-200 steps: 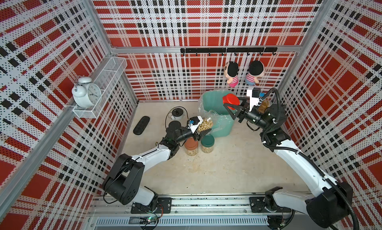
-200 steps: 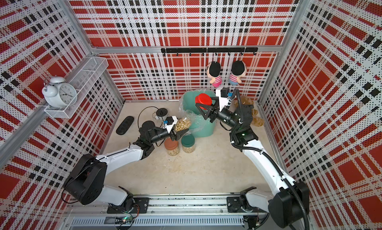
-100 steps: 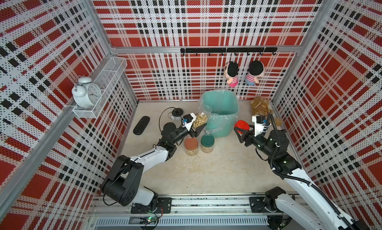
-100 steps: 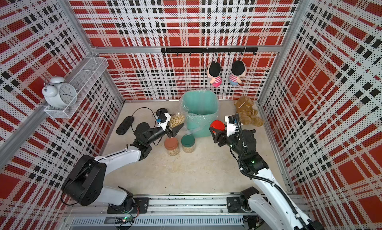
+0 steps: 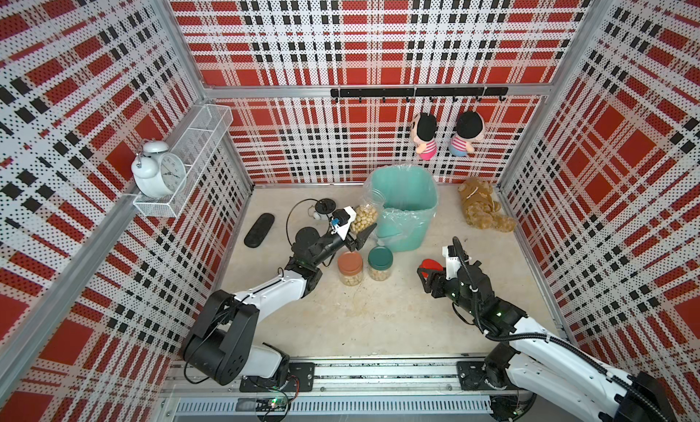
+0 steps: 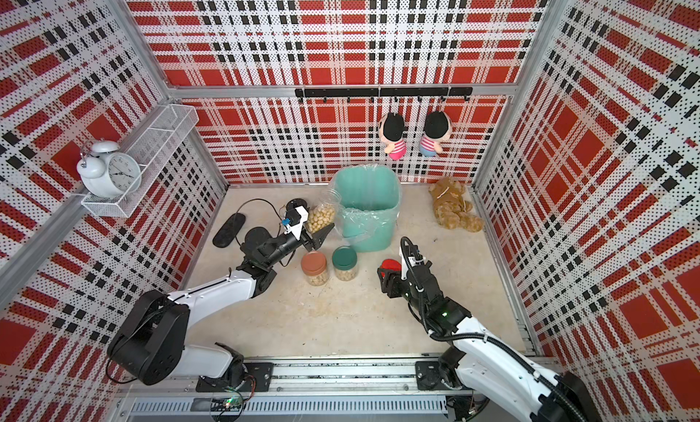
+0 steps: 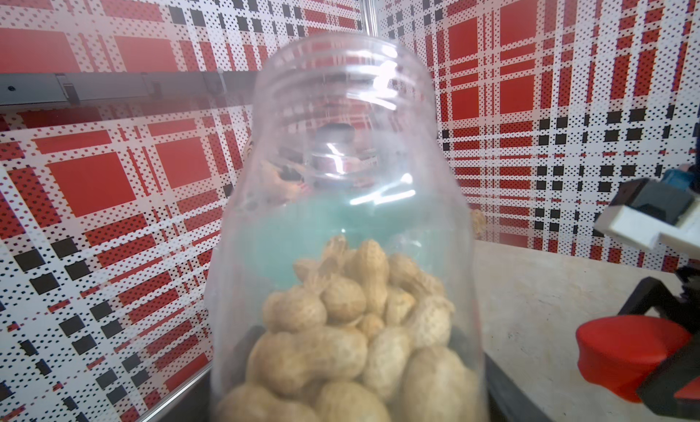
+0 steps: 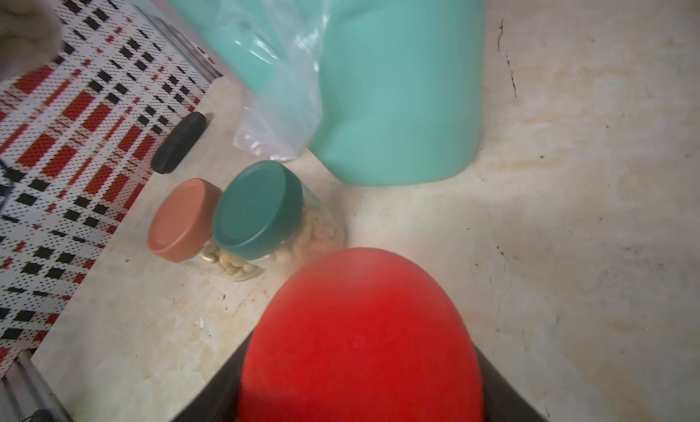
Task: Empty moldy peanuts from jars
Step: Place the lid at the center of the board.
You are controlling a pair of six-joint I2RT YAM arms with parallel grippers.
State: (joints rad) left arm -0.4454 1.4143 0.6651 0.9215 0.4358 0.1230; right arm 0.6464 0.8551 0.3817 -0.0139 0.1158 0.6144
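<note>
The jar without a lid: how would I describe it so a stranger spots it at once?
Find the big teal bin at the back. Beside it, the left arm's tool holds a clear jar of peanuts in the air. Unlike the brown-capped jar and the green-capped jar standing nearby, it has no cap.

Bright, even light; glare streaks the jar (image 7: 373, 98), the red lid (image 8: 360, 336) seemingly defocused.

Between the black fingers (image 8: 503, 397) of the right gripper (image 5: 429, 273), a bright red lid (image 8: 360, 336) is showing; between those of the left gripper (image 5: 362, 227), pale tan peanuts (image 7: 341, 344) are filling a clear jar (image 7: 341, 143).
</note>
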